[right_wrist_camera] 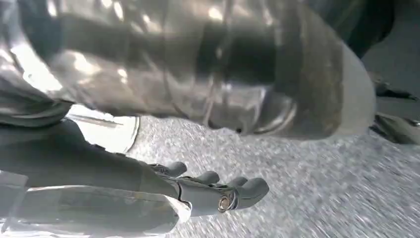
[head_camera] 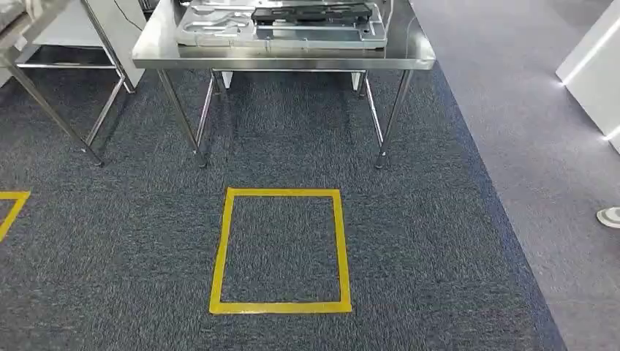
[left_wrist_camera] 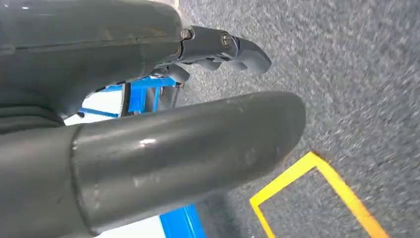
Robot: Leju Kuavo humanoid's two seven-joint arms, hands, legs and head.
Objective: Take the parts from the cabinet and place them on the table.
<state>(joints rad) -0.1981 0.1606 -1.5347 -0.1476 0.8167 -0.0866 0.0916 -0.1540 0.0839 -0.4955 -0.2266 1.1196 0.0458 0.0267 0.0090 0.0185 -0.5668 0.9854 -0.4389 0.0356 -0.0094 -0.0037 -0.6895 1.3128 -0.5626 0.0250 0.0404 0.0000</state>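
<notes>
Right hand (right_wrist_camera: 198,191) wrapped and empty, table (head_camera: 409,51) ahead

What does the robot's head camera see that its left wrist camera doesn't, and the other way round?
Head view alone: the steel table with flat metal parts on top. Left wrist view alone: the left hand, holding nothing, its dark fingers stretched out, and something blue behind it. Both: the grey carpet and the yellow tape square.
</notes>
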